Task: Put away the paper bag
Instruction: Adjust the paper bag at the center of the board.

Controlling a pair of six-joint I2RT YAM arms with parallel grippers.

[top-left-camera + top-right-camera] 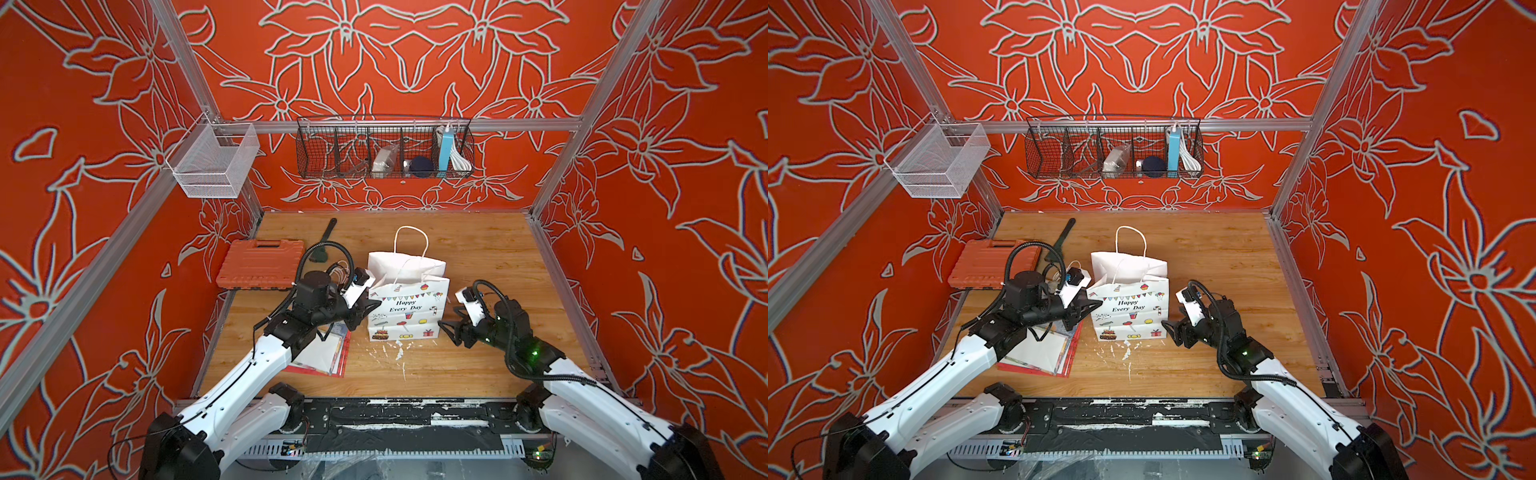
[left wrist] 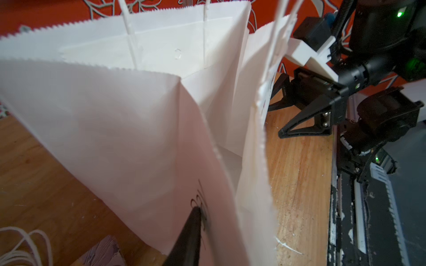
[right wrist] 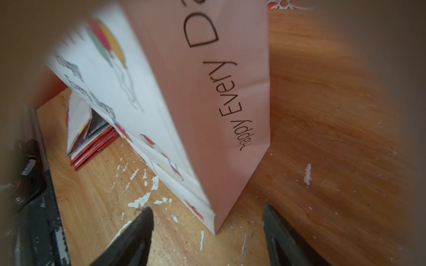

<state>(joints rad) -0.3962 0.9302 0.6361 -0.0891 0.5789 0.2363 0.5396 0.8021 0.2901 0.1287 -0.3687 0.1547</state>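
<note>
Paper bag: we see the white paper bag (image 1: 409,309) standing upright near the middle of the desk (image 1: 478,257), mouth open. Its "Happy Every Day" face is turned toward the robot's base, and one cord handle stands up at the back.
Bag's neighbours: it sits between the two grippers. A stack of red-edged booklets (image 1: 328,357) lies flat just beside its left lower corner.
Left gripper: the left gripper (image 1: 368,307) is at the bag's upper left edge. In its wrist view we find only one dark finger (image 2: 191,230), lying against the bag's side panel. We cannot tell whether it is clenched on the paper or released.
Right gripper: the right gripper (image 1: 449,328) is released, jaws spread, low over the desk just beside the bag's right lower corner. In its wrist view the two tips stand either side of that corner, apart from the paper.
Desk surface: white flecks (image 1: 399,351) are scattered in front of the bag.
Left rear of desk: an orange tool case (image 1: 259,264) lies flat, with a black tool (image 1: 326,241) beside it.
Back rail: a black wire basket (image 1: 384,149) holds small items.
Left corner: a white mesh basket (image 1: 216,160) hangs there.
</note>
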